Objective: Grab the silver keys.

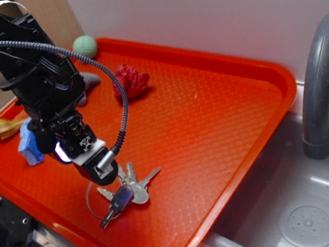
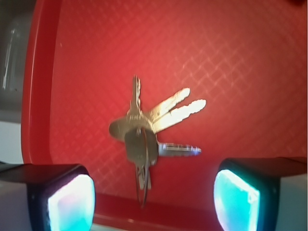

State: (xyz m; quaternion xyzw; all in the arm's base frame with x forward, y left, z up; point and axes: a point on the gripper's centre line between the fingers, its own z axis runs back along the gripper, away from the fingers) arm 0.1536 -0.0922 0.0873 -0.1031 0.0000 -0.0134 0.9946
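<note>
The silver keys (image 1: 131,187) lie fanned on their wire ring on the orange-red tray (image 1: 212,109), near its front left edge. My gripper (image 1: 101,171) hangs just above them, its tip over the left part of the bunch. In the wrist view the keys (image 2: 144,130) lie on the tray (image 2: 240,62) between and a little ahead of the two glowing pads (image 2: 72,204). The jaws stand wide apart and hold nothing. The ring end of the bunch points towards the gap between the pads.
On the tray's far left are a red crumpled lump (image 1: 131,80), a green ball (image 1: 85,46), a blue object (image 1: 29,145), a shell (image 1: 2,129) and a grey object (image 1: 90,81). A grey faucet (image 1: 321,86) and sink basin (image 1: 305,220) stand to the right.
</note>
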